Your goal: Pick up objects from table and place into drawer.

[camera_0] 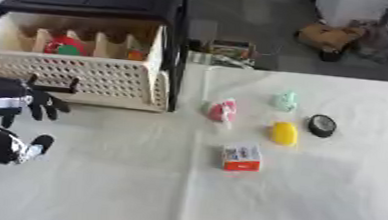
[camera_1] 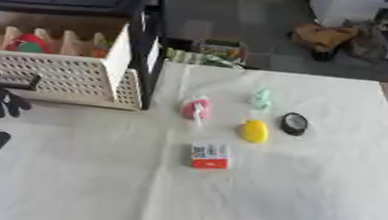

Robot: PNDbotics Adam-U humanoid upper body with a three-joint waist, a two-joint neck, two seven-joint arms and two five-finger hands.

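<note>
Our left hand (camera_0: 40, 102) by the open drawer (camera_0: 69, 73), holding nothing

Its fingers hang relaxed and apart, just before the drawer front; on the desk (camera_0: 312, 202) we see a pink packet (camera_0: 222, 110), green thing (camera_0: 285, 101), yellow piece (camera_0: 283, 133), black disc (camera_0: 322, 125) and small box (camera_0: 242, 158); a red-green item (camera_0: 65, 46) lies in the drawer.

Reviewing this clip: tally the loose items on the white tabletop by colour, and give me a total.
Pink/red packet: 1
Pale green item: 1
Yellow item: 1
Black round item: 1
Orange-and-white box: 1
Total: 5 on the table. The open drawer already holds something red and green, not counted.
</note>
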